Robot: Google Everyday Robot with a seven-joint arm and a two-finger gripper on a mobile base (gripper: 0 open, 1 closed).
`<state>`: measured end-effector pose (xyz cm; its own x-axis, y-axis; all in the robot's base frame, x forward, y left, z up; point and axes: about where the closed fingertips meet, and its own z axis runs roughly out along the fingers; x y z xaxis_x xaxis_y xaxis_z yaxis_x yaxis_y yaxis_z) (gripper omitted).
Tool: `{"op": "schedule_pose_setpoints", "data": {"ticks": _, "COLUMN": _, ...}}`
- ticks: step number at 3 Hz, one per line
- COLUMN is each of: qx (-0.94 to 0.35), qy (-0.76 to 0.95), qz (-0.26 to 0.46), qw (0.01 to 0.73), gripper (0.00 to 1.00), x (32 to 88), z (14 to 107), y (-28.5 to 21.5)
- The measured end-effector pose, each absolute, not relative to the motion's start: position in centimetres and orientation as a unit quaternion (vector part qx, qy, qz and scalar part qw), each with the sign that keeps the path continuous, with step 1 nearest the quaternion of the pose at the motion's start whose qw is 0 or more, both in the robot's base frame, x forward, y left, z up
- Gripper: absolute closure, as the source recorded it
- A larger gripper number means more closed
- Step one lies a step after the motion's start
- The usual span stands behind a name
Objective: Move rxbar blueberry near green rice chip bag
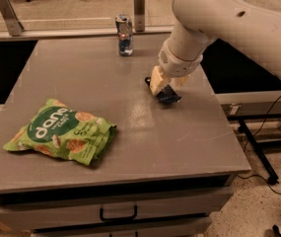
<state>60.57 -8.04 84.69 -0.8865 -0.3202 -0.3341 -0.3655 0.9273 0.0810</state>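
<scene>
The rxbar blueberry (169,97), a small dark navy bar, hangs tilted in my gripper (167,84) just above the table's right middle. The gripper is shut on its upper part, with one pale fingertip (156,81) showing at the left. The green rice chip bag (61,132), crinkled with a dark green oval and white lettering, lies flat on the front left of the table, well to the left of the bar and nearer the front.
A silver-blue drink can (124,28) stands upright near the table's back edge, behind the gripper to the left. The grey table (179,147) has a drawer below its front edge. Cables lie on the floor at the right.
</scene>
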Motion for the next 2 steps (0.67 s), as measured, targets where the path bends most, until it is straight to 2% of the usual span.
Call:
{"op": "schedule_pose_setpoints", "data": {"ticks": 1, "qx": -0.186, "qy": 0.968, "qz": 0.078, "qw": 0.151, "gripper": 1.00, "x": 59.2, "z": 85.1, "y": -6.7}}
{"op": "schedule_pose_setpoints", "data": {"ticks": 2, "qx": -0.187, "qy": 0.967, "qz": 0.113, "qw": 0.133, "gripper": 1.00, "x": 56.4, "z": 85.5, "y": -3.1}}
